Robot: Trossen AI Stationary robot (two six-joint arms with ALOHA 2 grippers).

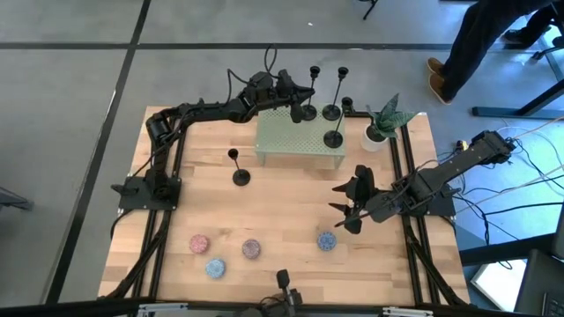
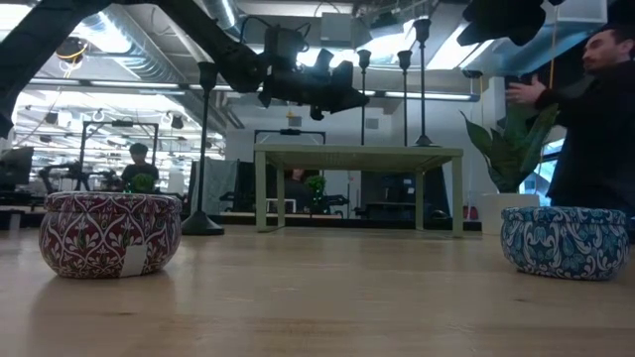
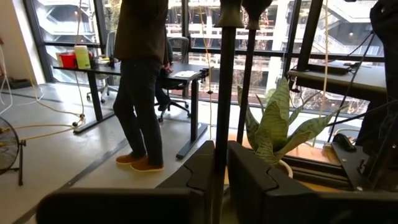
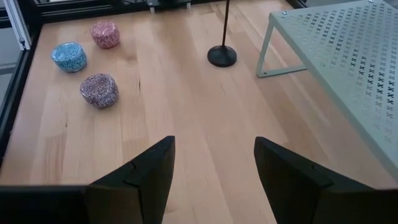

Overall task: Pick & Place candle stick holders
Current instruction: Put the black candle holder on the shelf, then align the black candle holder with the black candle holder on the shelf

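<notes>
Waiting high at the frame's right, my right claw [image 1: 352, 204] gapes empty; mid-left, one holder [image 1: 239, 173] stands upright on the tabletop [image 1: 282, 216]; top centre, my left claw [image 1: 304, 101] clasps a stem [image 3: 222, 93] upright on the shelf [image 1: 291, 141].

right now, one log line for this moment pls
left gripper: on holder stem at green shelf, fingers close around it | right gripper: open, empty, waiting over table | one holder alone on table

Three candle stick holders [image 1: 333, 123] on green shelf [image 1: 300, 141], left gripper [image 1: 298, 104] there
</notes>
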